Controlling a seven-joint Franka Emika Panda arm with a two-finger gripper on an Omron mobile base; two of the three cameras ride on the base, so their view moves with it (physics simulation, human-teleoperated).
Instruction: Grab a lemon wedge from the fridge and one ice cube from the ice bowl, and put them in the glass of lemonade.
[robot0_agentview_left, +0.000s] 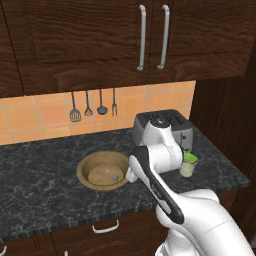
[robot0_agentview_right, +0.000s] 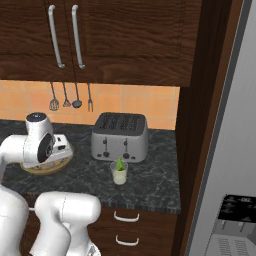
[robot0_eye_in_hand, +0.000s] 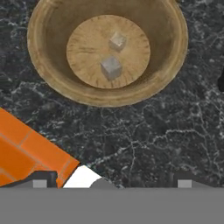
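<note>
In the hand view we see the ice bowl (robot0_eye_in_hand: 43, 83) in the upper half of the frame, resting on the dark marble counter (robot0_eye_in_hand: 144, 140). Two ice cubes lie on its flat floor: one (robot0_eye_in_hand: 111, 67) near the centre, the other (robot0_eye_in_hand: 117, 41) just above it, apart from the first. The gripper (robot0_eye_in_hand: 112, 183) sits at the bottom edge over bare counter, its fingertips (robot0_eye_in_hand: 40, 183) spread wide with nothing between them.

In the left base view the bowl (robot0_agentview_left: 85, 167) lies at centre frame, with the white arm (robot0_agentview_left: 160, 165) just to its right. The glass of lemonade (robot0_agentview_left: 188, 167) stands at centre right, in front of the toaster (robot0_agentview_left: 172, 122); a lemon wedge (robot0_agentview_left: 190, 157) sits in its mouth.

In the right base view the glass (robot0_agentview_right: 119, 175) stands at centre, the green-yellow wedge (robot0_agentview_right: 119, 164) projecting above its rim. The steel fridge (robot0_agentview_right: 235, 150) occupies the right edge. Four utensils (robot0_agentview_right: 70, 97) hang on the orange tiled wall, upper left.
</note>
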